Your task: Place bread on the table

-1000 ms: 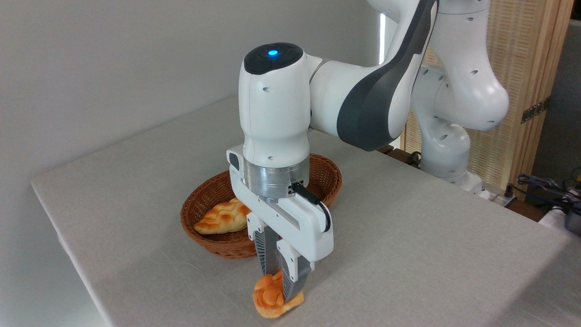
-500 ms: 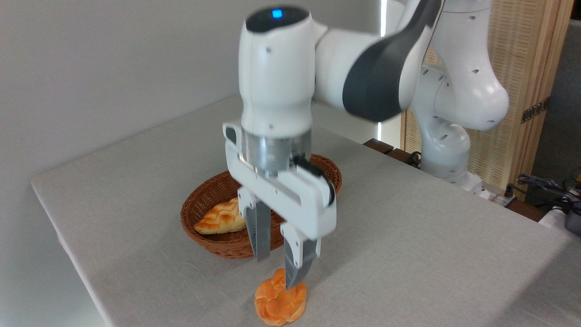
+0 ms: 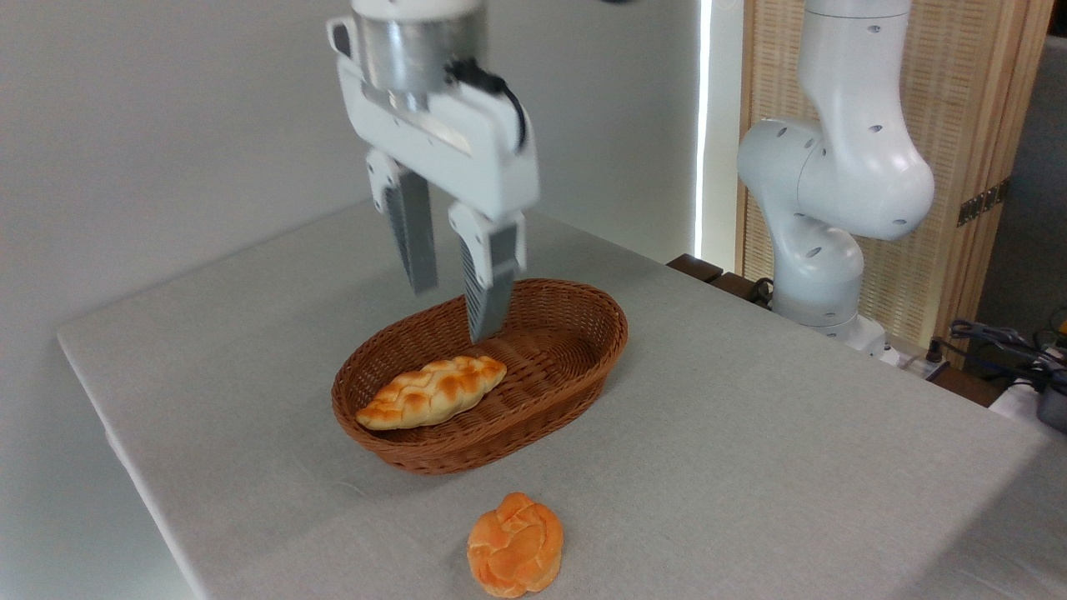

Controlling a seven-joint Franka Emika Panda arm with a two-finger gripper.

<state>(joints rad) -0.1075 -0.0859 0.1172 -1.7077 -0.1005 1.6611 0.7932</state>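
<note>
- The bread (image 3: 515, 545), a small round orange-golden bun with a knotted top, lies flat on the grey bench (image 3: 792, 417) near the front edge, just in front of the wicker basket (image 3: 583, 367) and apart from it.
- The tool (image 3: 450, 296) hangs high above the basket with its fingers spread and nothing between them.
- A longer braided loaf (image 3: 433, 392) lies inside the basket.
- The bun looks light and soft; it would likely squash under a firm pinch, so gentle pressure suits it.
- Its ridged, matt crust should give decent grip and seems unlikely to slip.
- The best hold is probably across the widest part of its rounded sides, coming straight down from above.
- Judged from how it lies, the placing seems done.
</note>
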